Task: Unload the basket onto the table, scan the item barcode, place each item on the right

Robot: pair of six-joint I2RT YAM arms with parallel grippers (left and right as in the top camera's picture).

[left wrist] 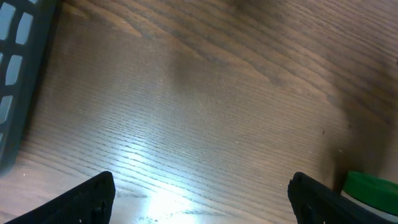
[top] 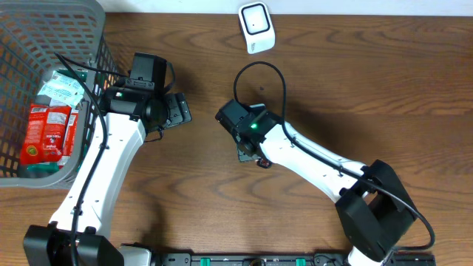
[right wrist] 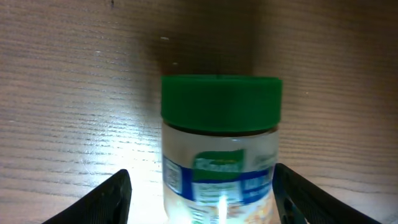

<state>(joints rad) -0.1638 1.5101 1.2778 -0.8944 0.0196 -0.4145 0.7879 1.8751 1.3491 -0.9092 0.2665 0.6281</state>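
Observation:
The item is a clear jar (right wrist: 219, 168) with a green lid (right wrist: 221, 104) and a blue and green label, lying on the wooden table. My right gripper (right wrist: 202, 199) is open around the jar's body: the left finger (right wrist: 106, 202) stands apart from it and the right finger (right wrist: 308, 199) is close against it. In the overhead view the right gripper (top: 250, 151) covers the jar. My left gripper (left wrist: 202, 199) is open over bare wood, and the jar's green lid (left wrist: 370, 187) shows just past its right finger. The white scanner (top: 256, 27) sits at the table's far edge.
A grey wire basket (top: 89, 22) stands at the far left, holding red packets (top: 46, 133) and a pale packet (top: 60, 91). Its wall (left wrist: 18, 68) shows at the left of the left wrist view. The left arm (top: 111, 159) lies beside the basket.

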